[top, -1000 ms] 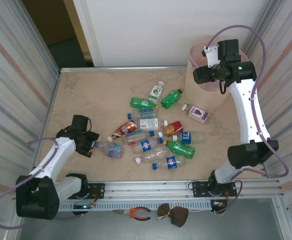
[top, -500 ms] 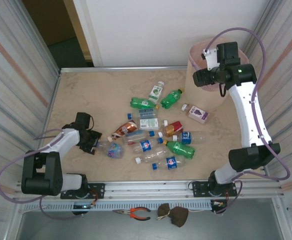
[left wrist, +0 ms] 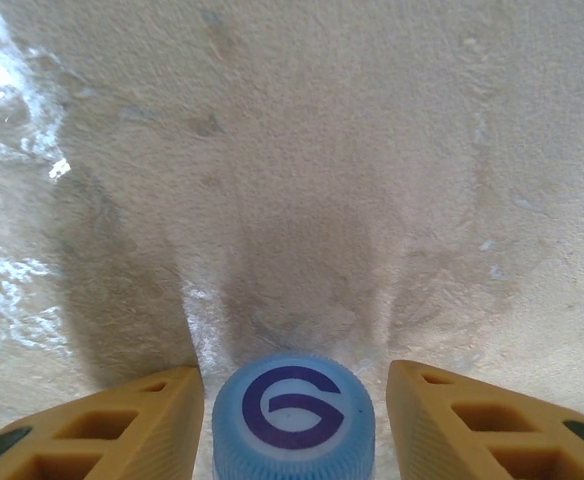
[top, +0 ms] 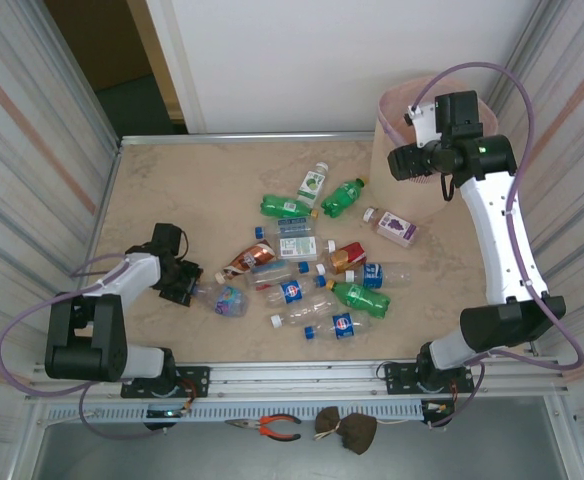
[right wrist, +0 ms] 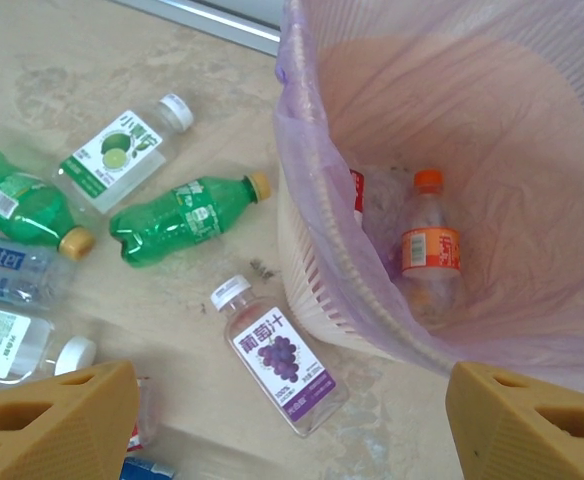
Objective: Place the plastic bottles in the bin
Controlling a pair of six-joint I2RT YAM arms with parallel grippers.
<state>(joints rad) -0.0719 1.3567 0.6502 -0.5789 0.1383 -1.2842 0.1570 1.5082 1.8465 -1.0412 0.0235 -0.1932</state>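
Several plastic bottles (top: 302, 270) lie in a loose heap mid-table. At the heap's left end lies a clear bottle (top: 222, 298); its blue cap (left wrist: 294, 415) sits between my left gripper's (top: 185, 284) yellow fingers (left wrist: 122, 430), with a thin gap on each side. My right gripper (top: 400, 160) hangs open and empty beside the beige bin (top: 417, 200), above a grape-label bottle (right wrist: 282, 365). Inside the pink-lined bin (right wrist: 317, 265) lies an orange-capped bottle (right wrist: 430, 250) next to a red-labelled one (right wrist: 357, 190).
Green bottles (right wrist: 187, 215) and a lime-label bottle (right wrist: 122, 150) lie left of the bin. Corrugated walls close in the table's left and right sides. Pliers (top: 270, 427) and a brown lump (top: 347, 428) rest on the front ledge.
My left jaws have narrowed round the blue cap, and the left arm's elbow has swung in towards its base. The right gripper has drifted slightly beside the bin.
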